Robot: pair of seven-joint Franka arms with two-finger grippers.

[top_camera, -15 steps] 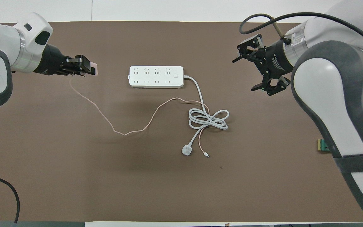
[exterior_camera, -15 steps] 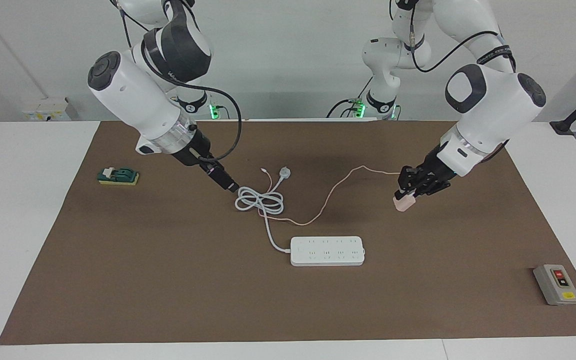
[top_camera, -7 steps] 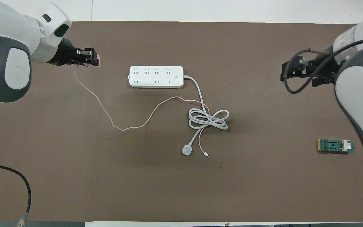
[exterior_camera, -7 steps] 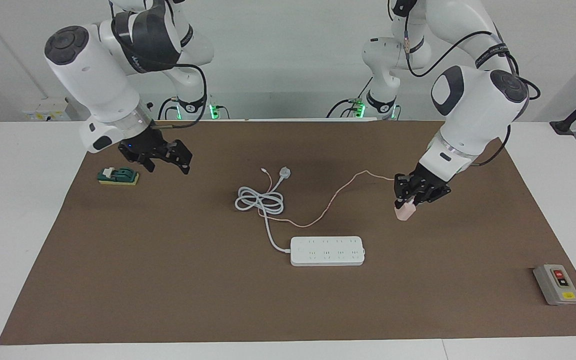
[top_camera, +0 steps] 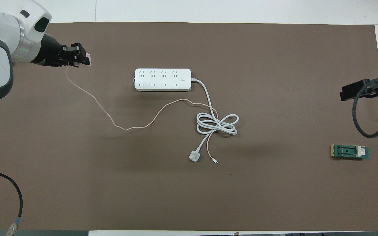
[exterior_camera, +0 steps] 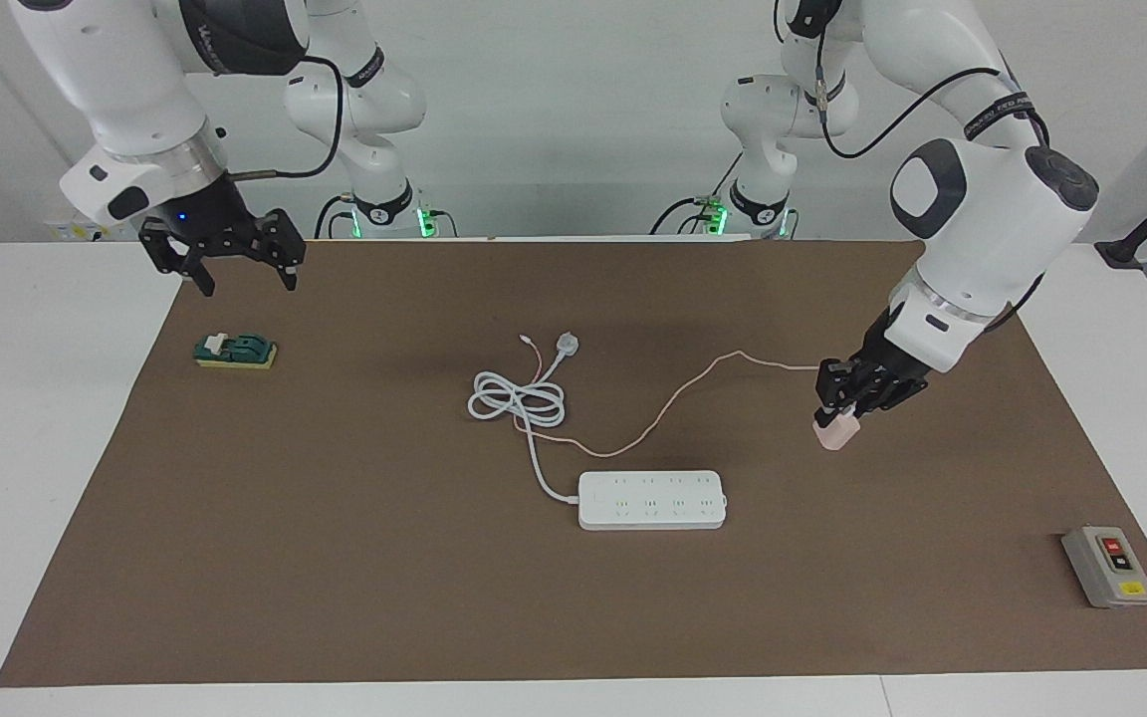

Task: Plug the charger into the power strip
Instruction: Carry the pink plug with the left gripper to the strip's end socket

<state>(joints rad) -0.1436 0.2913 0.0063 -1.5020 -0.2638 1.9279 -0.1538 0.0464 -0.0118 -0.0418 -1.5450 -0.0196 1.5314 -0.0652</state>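
The charger [exterior_camera: 837, 434] is a small pale pink cube, and my left gripper [exterior_camera: 840, 410] is shut on it from above. It hangs over the brown mat [exterior_camera: 335, 558], off the power strip's end toward the left arm's end of the table. In the overhead view the left gripper [top_camera: 81, 59] hides most of the charger [top_camera: 90, 60]. Its thin pink cable [exterior_camera: 693, 378] trails down to the coiled white cord [exterior_camera: 519, 398]. The power strip [exterior_camera: 651, 499] [top_camera: 162, 79] lies flat, sockets up. My right gripper [exterior_camera: 248, 282] hangs open and empty, high over the mat's edge at the right arm's end.
A green and yellow block [exterior_camera: 235, 351] [top_camera: 349, 151] lies toward the right arm's end. A grey box with red and yellow buttons [exterior_camera: 1108, 566] sits toward the left arm's end, farther from the robots. The power strip's white round plug [exterior_camera: 567, 345] rests beside the coil.
My right arm has swung up and away from the coiled cord to the mat's edge at its own end. The left gripper carried the charger slightly toward the left arm's end.
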